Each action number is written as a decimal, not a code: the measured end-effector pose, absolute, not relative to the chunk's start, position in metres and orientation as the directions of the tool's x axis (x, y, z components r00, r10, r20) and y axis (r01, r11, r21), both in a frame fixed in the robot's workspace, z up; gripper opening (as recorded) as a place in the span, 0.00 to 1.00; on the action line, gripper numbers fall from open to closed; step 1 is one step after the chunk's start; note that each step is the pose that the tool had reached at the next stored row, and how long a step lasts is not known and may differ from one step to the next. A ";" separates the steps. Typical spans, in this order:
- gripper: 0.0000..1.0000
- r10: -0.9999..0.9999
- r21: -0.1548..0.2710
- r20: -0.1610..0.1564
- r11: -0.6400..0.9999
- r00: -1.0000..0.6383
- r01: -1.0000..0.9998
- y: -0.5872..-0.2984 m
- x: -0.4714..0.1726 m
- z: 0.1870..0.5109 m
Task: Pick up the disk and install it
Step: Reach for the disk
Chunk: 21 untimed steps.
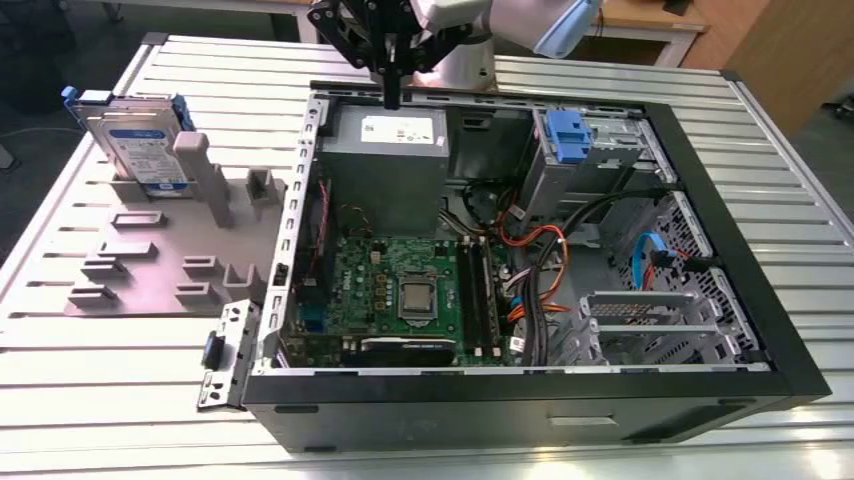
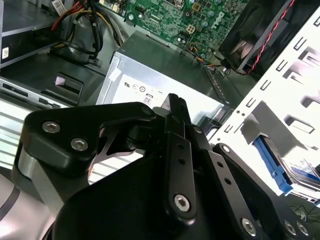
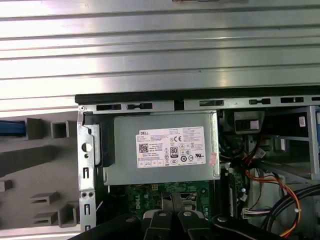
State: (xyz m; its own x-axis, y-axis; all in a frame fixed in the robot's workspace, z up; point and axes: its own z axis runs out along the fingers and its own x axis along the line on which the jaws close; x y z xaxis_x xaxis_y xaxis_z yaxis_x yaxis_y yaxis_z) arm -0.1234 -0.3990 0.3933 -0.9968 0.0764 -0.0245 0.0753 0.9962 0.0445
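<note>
The disk (image 1: 138,145), silver-grey with a white-and-blue label and a blue bracket, stands on edge in the grey holder (image 1: 160,260) at the exterior view's left, outside the open computer case (image 1: 534,385). My gripper (image 1: 391,98) hangs over the case's back edge, just above the grey power supply (image 1: 387,150), well to the right of the disk. Its fingers are shut with nothing between them. In the second wrist view the fingertips (image 2: 175,104) point at the power supply (image 2: 165,65), and the disk's blue bracket (image 2: 272,162) shows beyond the perforated case wall.
Inside the case lie the green motherboard (image 1: 400,285), bundled cables (image 1: 534,260) and a grey metal drive cage with a fixed blue handle (image 1: 566,135). The ribbed metal table (image 1: 107,400) spreads around the case. The arm's white body (image 1: 467,20) rises at the back.
</note>
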 end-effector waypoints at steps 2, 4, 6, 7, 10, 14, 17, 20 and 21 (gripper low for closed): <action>0.11 0.076 0.044 -0.024 0.996 -0.997 0.075 -0.399 -0.125 0.393; 0.11 0.076 0.044 -0.024 0.996 -0.997 0.075 -0.398 -0.126 0.393; 0.11 0.076 0.044 -0.024 0.996 -0.997 0.075 -0.398 -0.127 0.393; 0.11 0.076 0.044 -0.024 0.996 -0.997 0.075 -0.398 -0.127 0.393; 0.11 0.076 0.044 -0.024 0.996 -0.997 0.075 -0.397 -0.127 0.393; 0.11 0.076 0.044 -0.024 0.996 -0.997 0.075 -0.397 -0.128 0.393; 0.11 0.076 0.044 -0.024 0.996 -0.997 0.075 -0.397 -0.130 0.393; 0.11 0.076 0.044 -0.024 0.996 -0.997 0.075 -0.397 -0.131 0.393; 0.11 0.076 0.044 -0.024 0.996 -0.997 0.075 -0.398 -0.131 0.393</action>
